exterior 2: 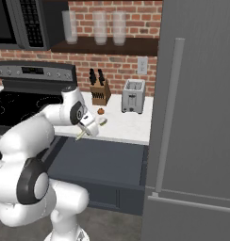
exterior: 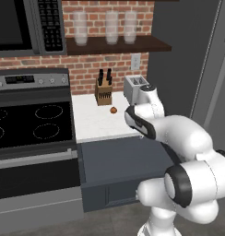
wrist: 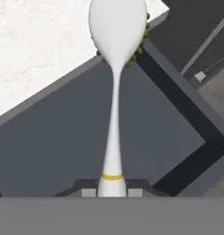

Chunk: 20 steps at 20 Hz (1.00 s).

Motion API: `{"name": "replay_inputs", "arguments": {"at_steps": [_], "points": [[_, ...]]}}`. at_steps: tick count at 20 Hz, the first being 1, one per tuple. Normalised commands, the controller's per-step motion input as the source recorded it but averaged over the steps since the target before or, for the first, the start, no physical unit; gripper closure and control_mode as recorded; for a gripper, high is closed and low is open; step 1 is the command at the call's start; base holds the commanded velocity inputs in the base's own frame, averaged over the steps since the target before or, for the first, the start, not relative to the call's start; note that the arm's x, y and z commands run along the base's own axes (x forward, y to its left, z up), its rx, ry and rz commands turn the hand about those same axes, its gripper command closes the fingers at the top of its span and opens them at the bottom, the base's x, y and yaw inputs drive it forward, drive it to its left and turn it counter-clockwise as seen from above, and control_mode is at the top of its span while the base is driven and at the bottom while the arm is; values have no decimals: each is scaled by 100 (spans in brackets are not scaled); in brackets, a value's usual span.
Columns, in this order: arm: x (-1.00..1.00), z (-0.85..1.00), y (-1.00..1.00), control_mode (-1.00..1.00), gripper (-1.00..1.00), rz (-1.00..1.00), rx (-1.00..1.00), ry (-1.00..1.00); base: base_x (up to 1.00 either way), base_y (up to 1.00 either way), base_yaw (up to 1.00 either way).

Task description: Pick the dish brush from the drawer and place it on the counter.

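Dish brush [wrist: 114, 92], one: smooth, glossy, slender white shaft widening to an oval spoon-like head, with a fringe of small olive-yellow bristles showing round the head's edge and a thin yellow ring near the foot of the shaft. In the hand view its long axis is running from 6 o'clock up to 12 o'clock, head at 12. In the right base view the brush [exterior 2: 91, 127] is showing as a short pale stick slanting from the hand, one end toward 2 o'clock, the other toward 8 o'clock.

Fingers [wrist: 112, 193], one pair: two small dark tips with pale pads, closing tight against the foot of the shaft on either side and carrying the brush in the air. In the right base view the hand [exterior 2: 88, 128] is hanging just above the bench's front edge.

Drawer [exterior 2: 100, 164], one: flat matt slate-grey box, standing pulled out below the bench; the brush is hanging over its dark interior, the head reaching past the bench edge in the hand view.

Bench [exterior: 93, 120], one: white, faintly speckled stone slab with a grey edge.

On the bench, toward 12 o'clock:
- knife block [exterior: 103, 92], one, brown wood, several black handles standing up;
- toaster [exterior 2: 133, 96], one, boxy silver metal;
- small round brown item [exterior: 113, 110], one, just in front of the block.

Shelf [exterior: 116, 44], one, dark wood on red brick wall, carrying three translucent jars [exterior: 111, 27].

Stove [exterior: 29, 122], one, black glass top with ring markings, lying at 9 o'clock of the bench.
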Motion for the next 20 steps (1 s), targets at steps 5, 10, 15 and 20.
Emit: {"name": "replay_inputs", "arguments": {"at_steps": [5,10,15,20], "points": [[100,1,4,-100,100,16,0,-12,0,0,0],[100,-3,0,-100,100,21,2,-1,0,0,0],[88,-20,0,-100,100,13,0,0,0,0,0],[62,-59,0,-100,100,6,0,-3,0,0,0]]}}
